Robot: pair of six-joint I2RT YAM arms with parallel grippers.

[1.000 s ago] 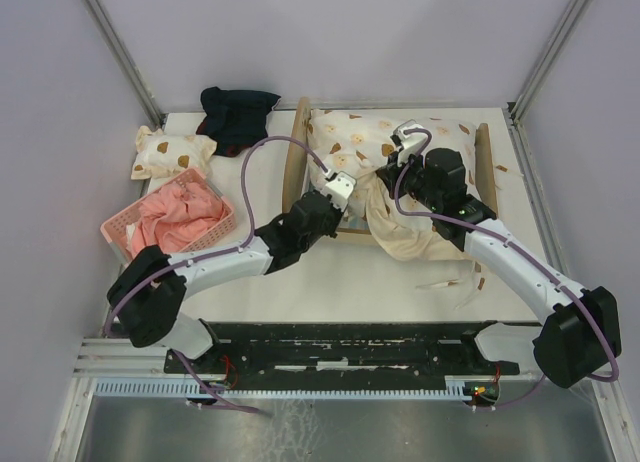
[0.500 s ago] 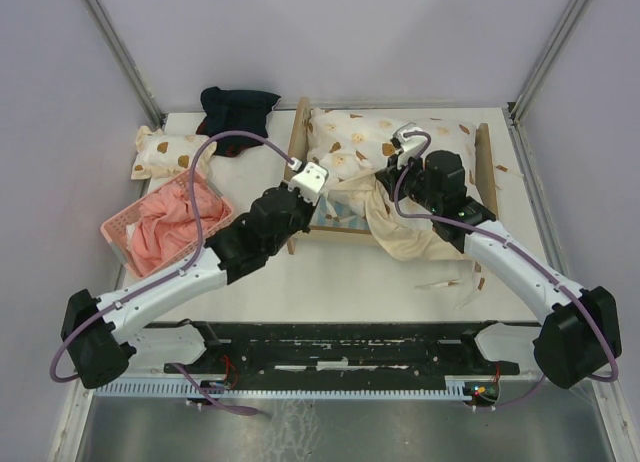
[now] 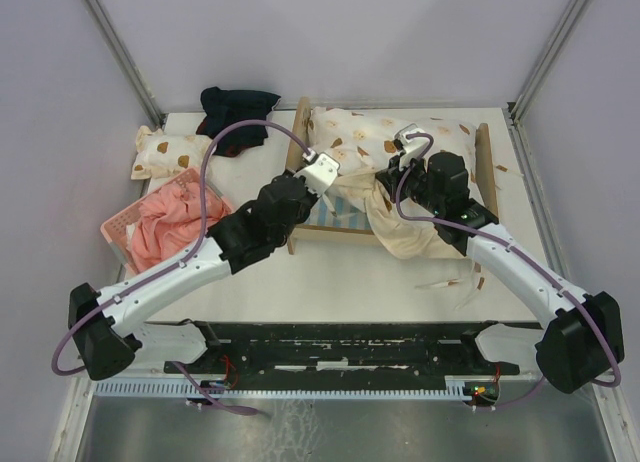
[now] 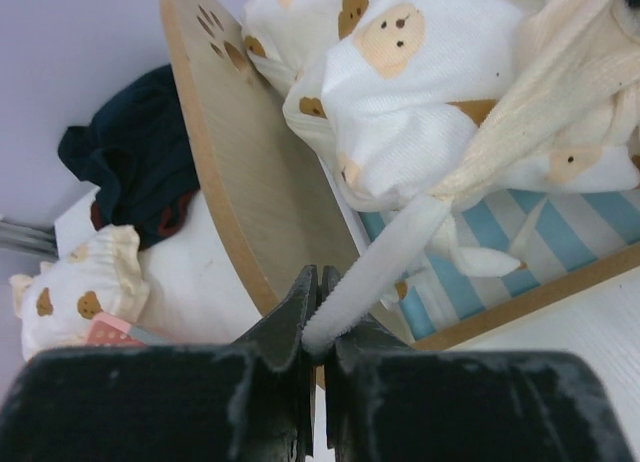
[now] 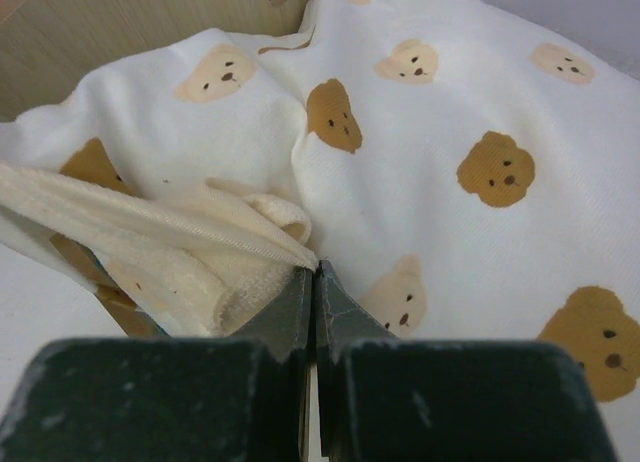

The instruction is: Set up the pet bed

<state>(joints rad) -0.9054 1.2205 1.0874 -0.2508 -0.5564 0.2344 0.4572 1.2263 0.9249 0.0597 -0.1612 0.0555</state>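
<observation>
Left tool clamped on the rolled white hem of the bear-print quilt. Right tool clamped on its soft cream fold. Quilt spills over the near rail. Pet bed: smooth plywood, arched headboard, striped mattress, far-centre on the white table. Pink lattice basket well apart on the left. Pale walls behind.

On my screen the pet bed stands at the far middle of the table, headboard end to the left. The quilt lies on it, spilling over the near rail. Left of the bed sits 1 basket with cloth in it. Behind the basket is 1 pillow, and to the pillow's right, 1 cloth bundle.
</observation>
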